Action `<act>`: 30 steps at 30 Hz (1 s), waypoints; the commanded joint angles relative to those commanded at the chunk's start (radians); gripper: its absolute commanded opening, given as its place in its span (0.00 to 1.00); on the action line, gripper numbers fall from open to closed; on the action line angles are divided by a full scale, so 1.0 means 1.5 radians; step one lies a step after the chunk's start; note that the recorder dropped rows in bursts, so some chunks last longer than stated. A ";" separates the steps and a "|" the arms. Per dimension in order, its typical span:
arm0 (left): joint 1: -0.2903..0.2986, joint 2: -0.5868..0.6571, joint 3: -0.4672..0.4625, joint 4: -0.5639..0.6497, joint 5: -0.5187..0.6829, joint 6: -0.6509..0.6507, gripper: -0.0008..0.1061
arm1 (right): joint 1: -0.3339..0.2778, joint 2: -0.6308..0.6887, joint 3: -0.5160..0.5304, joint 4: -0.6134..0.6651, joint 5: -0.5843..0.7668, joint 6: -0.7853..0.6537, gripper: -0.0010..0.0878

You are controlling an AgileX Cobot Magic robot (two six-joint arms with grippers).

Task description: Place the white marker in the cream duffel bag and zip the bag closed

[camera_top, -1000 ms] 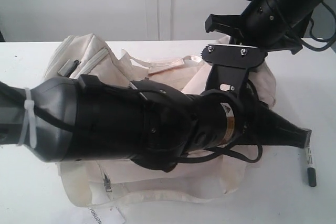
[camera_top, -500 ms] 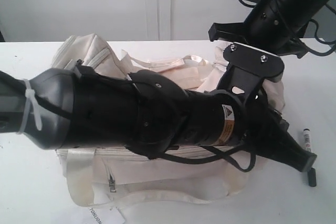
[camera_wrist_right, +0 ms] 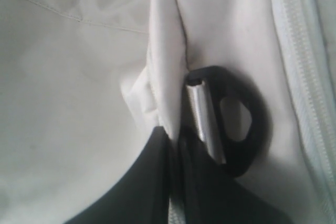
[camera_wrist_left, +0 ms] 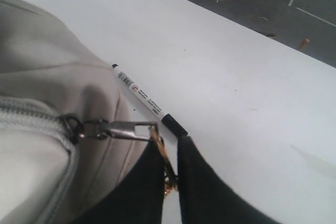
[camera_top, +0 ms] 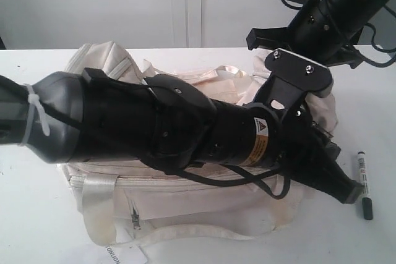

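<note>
The slim white marker (camera_top: 363,180), its barrel printed in black and its cap dark, lies flat on the bare white tabletop (camera_top: 37,214), out toward the right-hand side. It is just beside the right end of the large cream fabric duffel bag (camera_top: 204,199) and not inside it. From where I stand the cap points toward the near edge of the tabletop. The bag sprawls across the middle of the tabletop, soft and rumpled, with a pale webbing strap trailing along its front and a white paper tag (camera_top: 120,253) poking out near the front edge. The bulky black left arm (camera_top: 154,131) stretches right across the bag. Its end effector (camera_wrist_left: 169,142) sits between bag and marker, with its dark fingers pressed together on the thin gold ring (camera_wrist_left: 166,166) that hangs from the silver zip tab (camera_wrist_left: 126,128) at the bag's end. The right arm (camera_top: 334,10) comes down from the far right corner onto the same end of the bag. Its end effector (camera_wrist_right: 174,137) is pinched shut on a fold of the cream fabric, right beside a black strap ring (camera_wrist_right: 252,129) with a short metal bar (camera_wrist_right: 206,124) across it.
</note>
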 joint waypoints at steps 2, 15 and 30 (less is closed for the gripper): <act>0.006 0.000 0.006 0.000 0.000 0.000 0.01 | 0.000 0.000 0.000 0.000 0.000 0.000 0.01; 0.007 -0.058 0.014 0.000 0.099 -0.005 0.01 | 0.000 0.000 0.000 0.000 0.000 0.000 0.01; 0.035 -0.069 0.016 0.000 0.063 -0.133 0.01 | 0.000 0.000 0.000 0.000 -0.009 0.005 0.01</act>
